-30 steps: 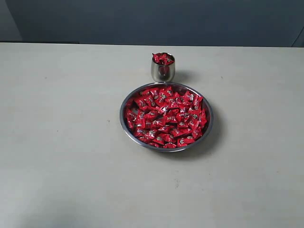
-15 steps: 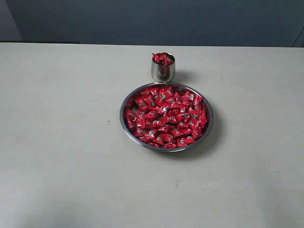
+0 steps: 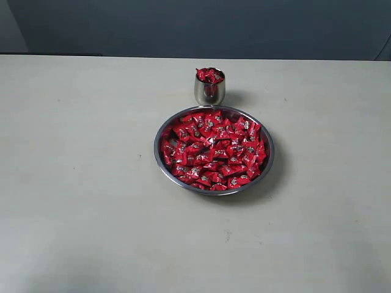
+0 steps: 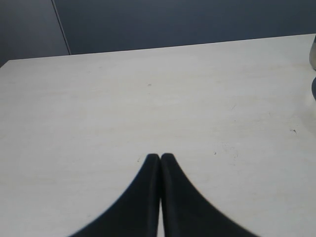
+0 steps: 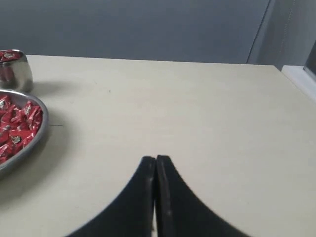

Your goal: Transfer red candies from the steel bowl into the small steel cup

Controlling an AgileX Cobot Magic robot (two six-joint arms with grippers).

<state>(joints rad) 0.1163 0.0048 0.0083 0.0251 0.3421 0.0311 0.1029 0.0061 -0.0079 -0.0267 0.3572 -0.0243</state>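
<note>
The steel bowl sits mid-table, heaped with red candies. Just behind it stands the small steel cup, with red candies piled to its brim. Neither arm shows in the exterior view. My left gripper is shut over bare table with nothing between its black fingers. My right gripper is shut too, empty, well apart from the bowl and the cup, which appear at the edge of the right wrist view with candies in the bowl.
The pale table spreads wide around bowl and cup. A dark wall runs behind the far table edge. A slight grey shape shows at the rim of the left wrist view.
</note>
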